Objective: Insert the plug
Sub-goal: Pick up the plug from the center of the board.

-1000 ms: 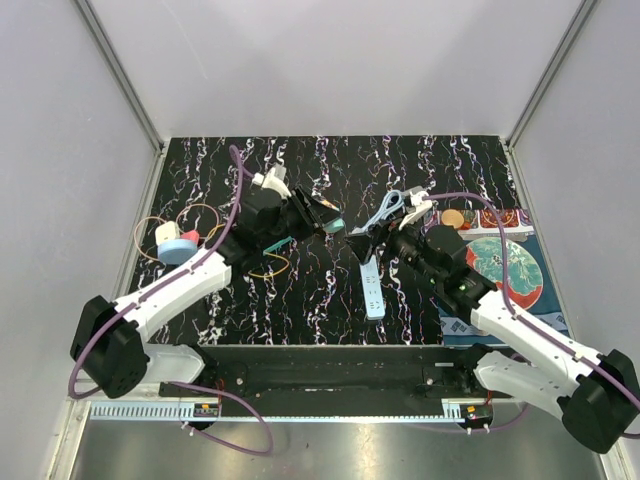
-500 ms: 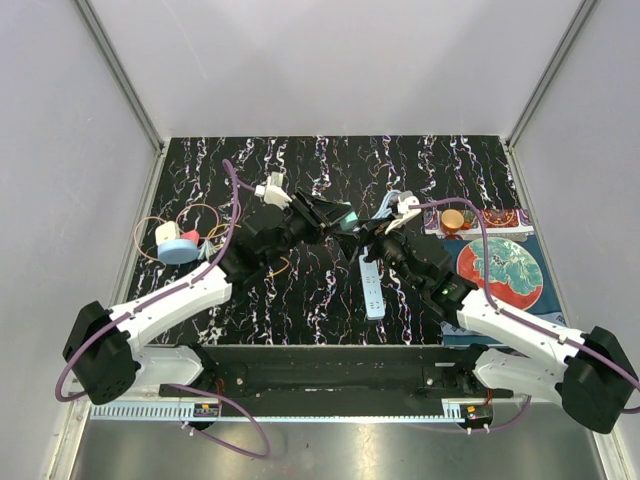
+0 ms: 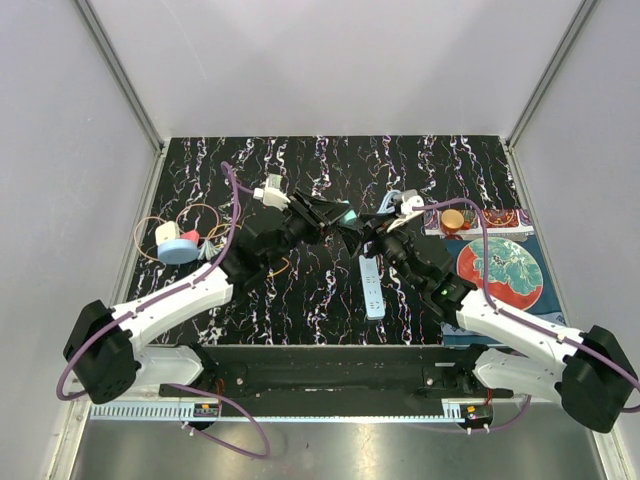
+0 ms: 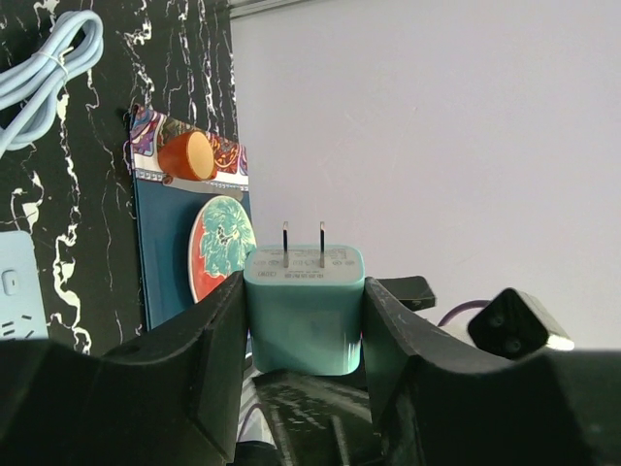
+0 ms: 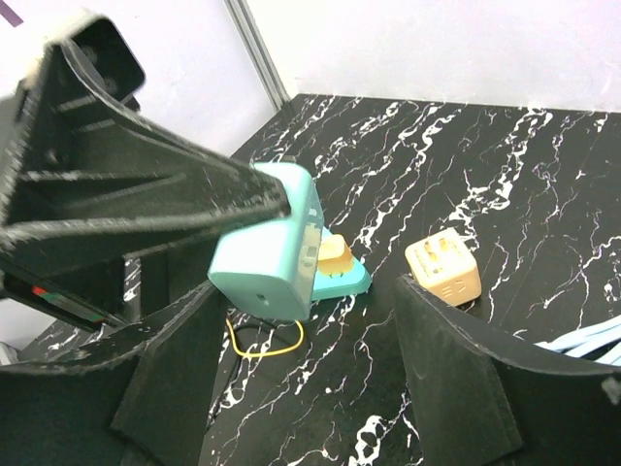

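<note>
The left claw [image 4: 303, 325] is closed on the teal plug [image 4: 303, 309], one finger flat on each side, with the two prongs pointing away from the wrist. In the top view the plug [image 3: 345, 217] is held above the middle of the table [image 3: 300, 160], clear of the surface.

The right claw [image 5: 310, 379] faces it head on with its jaws apart. The plug [image 5: 264, 254] shows between and a little above its fingers [image 5: 175, 379]. It looks clear of both, though the top view is too small to be sure. There the two claws nearly meet, the left claw [image 3: 335, 222] just beside the right claw [image 3: 362, 233].

The pale blue strip [image 3: 372, 288] lies flat on the table, below the claws and towards the arm bases. A coiled pale blue cable [image 3: 392, 203] lies just beyond the right claw. A patterned plate [image 3: 500, 272] and an orange cup [image 3: 453, 218] are on the right side of the table.

In the right wrist view a beige cube [image 5: 443, 267] with prongs and a yellow band [image 5: 267, 342] also lie on the table.
</note>
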You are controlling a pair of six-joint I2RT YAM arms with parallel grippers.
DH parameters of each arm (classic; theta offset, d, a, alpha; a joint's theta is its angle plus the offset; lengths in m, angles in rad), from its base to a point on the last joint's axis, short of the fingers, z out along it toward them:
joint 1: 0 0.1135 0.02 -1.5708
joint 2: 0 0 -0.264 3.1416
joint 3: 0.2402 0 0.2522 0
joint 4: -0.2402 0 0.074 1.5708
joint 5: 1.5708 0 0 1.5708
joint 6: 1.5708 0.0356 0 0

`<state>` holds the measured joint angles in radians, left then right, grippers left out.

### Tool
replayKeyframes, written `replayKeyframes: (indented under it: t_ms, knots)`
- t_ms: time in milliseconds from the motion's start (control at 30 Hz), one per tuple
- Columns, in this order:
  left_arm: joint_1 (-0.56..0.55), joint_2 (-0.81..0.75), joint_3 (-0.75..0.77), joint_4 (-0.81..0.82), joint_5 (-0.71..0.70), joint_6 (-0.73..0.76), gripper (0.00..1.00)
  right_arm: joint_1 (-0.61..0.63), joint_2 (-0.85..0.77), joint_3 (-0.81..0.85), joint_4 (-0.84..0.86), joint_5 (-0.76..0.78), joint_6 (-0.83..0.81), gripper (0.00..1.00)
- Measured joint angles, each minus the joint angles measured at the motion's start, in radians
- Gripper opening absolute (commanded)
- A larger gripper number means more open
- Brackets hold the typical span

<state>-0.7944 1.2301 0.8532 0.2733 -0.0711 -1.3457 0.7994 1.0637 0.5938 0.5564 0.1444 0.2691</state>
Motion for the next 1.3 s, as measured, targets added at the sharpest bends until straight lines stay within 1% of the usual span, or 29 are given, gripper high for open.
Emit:
replayKeyframes:
  t_ms: [200, 367, 467, 500, 567, 600, 633, 700, 733, 800, 833, 900, 933, 1000, 1033, 1067, 1133, 1233, 1300]
  knots:
    - [-0.009, 0.016, -0.011, 0.003, 0.004, -0.003, 0.23, 0.0, -0.02, 0.0, 0.026, 0.009, -0.004, 0.69]
    - [-0.009, 0.024, -0.013, 0.007, 0.009, -0.012, 0.24, 0.0, 0.01, 0.0, 0.039, 0.011, -0.005, 0.66]
    - [-0.009, 0.024, -0.014, 0.014, 0.013, -0.014, 0.24, 0.0, 0.034, 0.0, 0.042, 0.01, -0.007, 0.59]
    - [-0.009, 0.024, -0.018, 0.014, 0.013, -0.014, 0.24, 0.001, 0.04, 0.0, 0.046, 0.007, -0.008, 0.51]
    - [-0.009, 0.024, -0.025, 0.017, 0.011, -0.016, 0.25, 0.004, 0.046, 0.0, 0.048, -0.006, -0.013, 0.42]
    - [-0.009, 0.024, -0.028, 0.017, 0.012, -0.017, 0.27, 0.008, 0.048, 0.0, 0.05, -0.009, -0.018, 0.3]
    - [-0.009, 0.024, -0.03, 0.016, 0.011, -0.017, 0.28, 0.013, 0.05, 0.0, 0.05, -0.01, -0.024, 0.24]
    - [-0.008, 0.024, -0.03, 0.01, 0.007, -0.02, 0.35, 0.013, 0.051, 0.0, 0.048, -0.009, -0.052, 0.12]
    - [-0.008, 0.024, -0.03, 0.005, 0.005, -0.021, 0.43, 0.013, 0.052, 0.0, 0.043, -0.009, -0.065, 0.01]
    - [-0.008, 0.024, -0.034, 0.007, 0.005, -0.015, 0.53, 0.014, 0.051, 0.002, 0.034, -0.011, -0.071, 0.0]
    - [-0.008, 0.023, -0.038, 0.009, 0.005, -0.006, 0.67, 0.014, 0.05, 0.004, 0.024, -0.013, -0.072, 0.0]
    - [-0.005, 0.016, -0.047, 0.008, -0.001, 0.031, 0.76, 0.014, 0.045, 0.016, -0.023, -0.011, -0.07, 0.0]
    - [-0.003, 0.008, -0.052, 0.002, -0.004, 0.056, 0.86, 0.013, 0.04, 0.024, -0.051, -0.007, -0.068, 0.0]
    - [0.012, -0.02, -0.054, -0.026, -0.014, 0.117, 0.94, 0.01, 0.025, 0.053, -0.142, -0.003, -0.064, 0.0]
    - [0.024, -0.04, -0.054, -0.043, -0.021, 0.151, 0.96, 0.01, 0.019, 0.068, -0.179, -0.004, -0.062, 0.0]
    - [0.038, -0.064, -0.054, -0.061, -0.034, 0.185, 0.99, 0.01, 0.014, 0.086, -0.223, -0.004, -0.058, 0.0]
    - [0.067, -0.115, -0.053, -0.1, -0.068, 0.265, 0.99, 0.01, 0.006, 0.135, -0.319, -0.004, -0.05, 0.0]
    - [0.109, -0.214, -0.046, -0.17, -0.134, 0.432, 0.99, 0.01, 0.007, 0.227, -0.48, -0.006, -0.033, 0.0]
    - [0.131, -0.271, -0.019, -0.222, -0.182, 0.573, 0.99, 0.01, 0.016, 0.304, -0.608, -0.011, -0.019, 0.0]
